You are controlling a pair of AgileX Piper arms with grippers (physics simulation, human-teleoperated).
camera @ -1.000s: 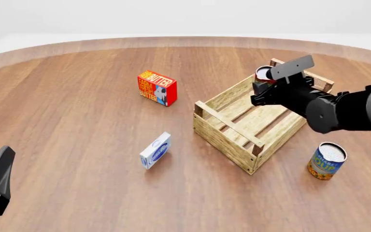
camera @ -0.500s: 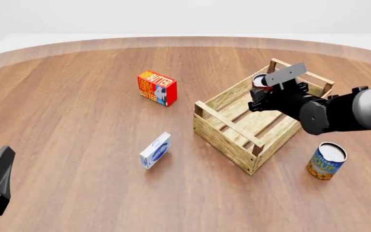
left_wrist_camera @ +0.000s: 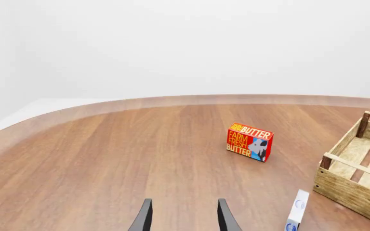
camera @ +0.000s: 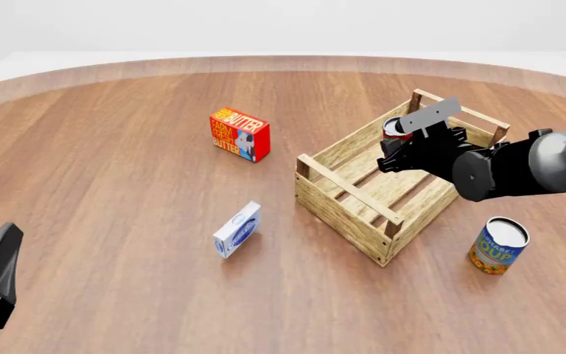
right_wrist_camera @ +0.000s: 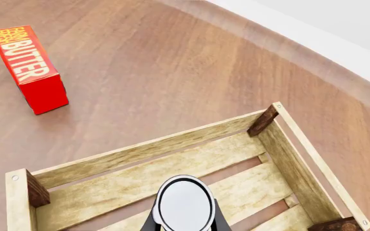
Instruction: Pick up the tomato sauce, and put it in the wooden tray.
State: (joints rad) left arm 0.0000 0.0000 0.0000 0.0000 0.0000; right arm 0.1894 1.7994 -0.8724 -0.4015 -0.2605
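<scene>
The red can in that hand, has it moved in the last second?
Yes. In the front view the tomato sauce, gripped by the right hand, has dropped lower against the wooden tray's far corner post, down into the tray.

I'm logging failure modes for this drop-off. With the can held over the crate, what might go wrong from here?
The tomato sauce, clamped in the right gripper, hangs over the middle of the wooden tray, well clear of its side walls. Its height above the slats is unclear, so an early release may tip it. The slatted floor has gaps, so it may settle tilted.
</scene>
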